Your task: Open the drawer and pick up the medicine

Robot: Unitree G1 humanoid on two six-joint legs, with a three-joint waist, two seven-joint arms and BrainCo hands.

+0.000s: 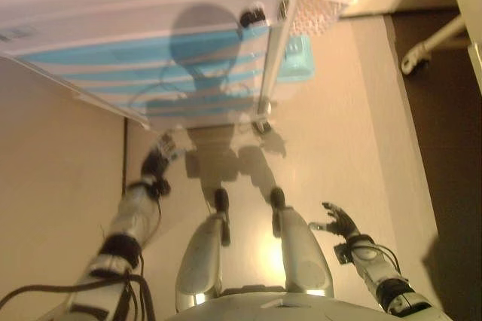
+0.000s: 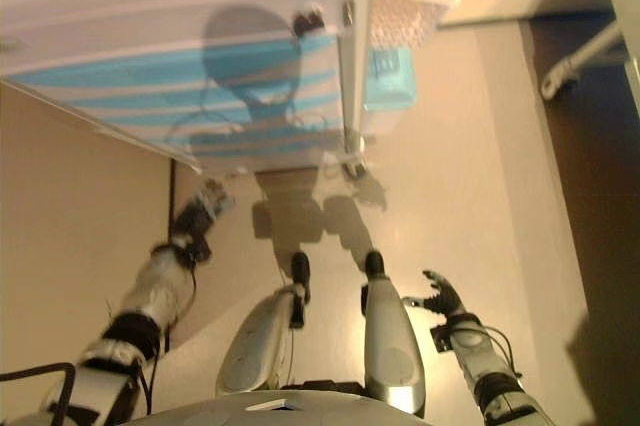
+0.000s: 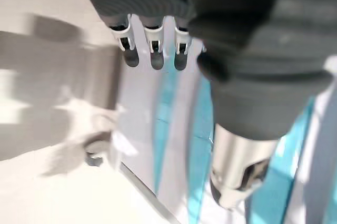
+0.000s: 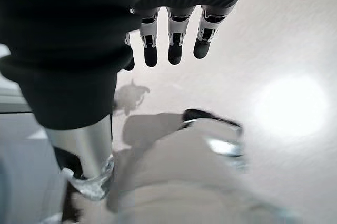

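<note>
The left hand [image 1: 160,151], fingers straight and empty, reaches low toward the closed drawers [image 1: 188,80] to open one. The right hand [image 1: 340,223] hangs relaxed, aside. No medicine shows, presumably inside.

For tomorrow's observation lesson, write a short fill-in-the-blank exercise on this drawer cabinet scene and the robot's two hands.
1. The drawer cabinet has white and ____ striped fronts.
2. The hand reaching toward the cabinet's bottom edge is the ____ hand.
3. The right hand hangs over the floor with its fingers ____.

Missing words: blue; left; open
</note>
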